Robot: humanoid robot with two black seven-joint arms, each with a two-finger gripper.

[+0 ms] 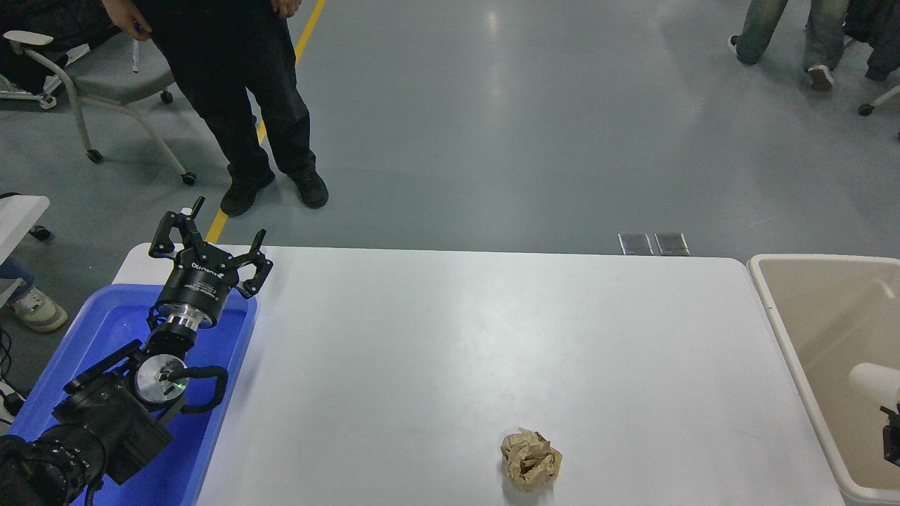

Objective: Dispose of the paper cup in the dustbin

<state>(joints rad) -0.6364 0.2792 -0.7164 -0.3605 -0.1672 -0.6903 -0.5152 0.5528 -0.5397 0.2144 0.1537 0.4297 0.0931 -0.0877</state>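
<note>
The white paper cup (874,381) shows at the right edge, lying on its side in the air over the inside of the beige dustbin (780,309). A black part of my right gripper (890,414) shows just below the cup and touches it; the rest of the arm is out of view. My left gripper (209,242) is open and empty, parked over the far end of the blue tray.
A crumpled brown paper ball (531,460) lies on the white table (450,337) near the front edge. The blue tray (112,330) stands at the left under my left arm. A person stands beyond the table's far left corner (246,91).
</note>
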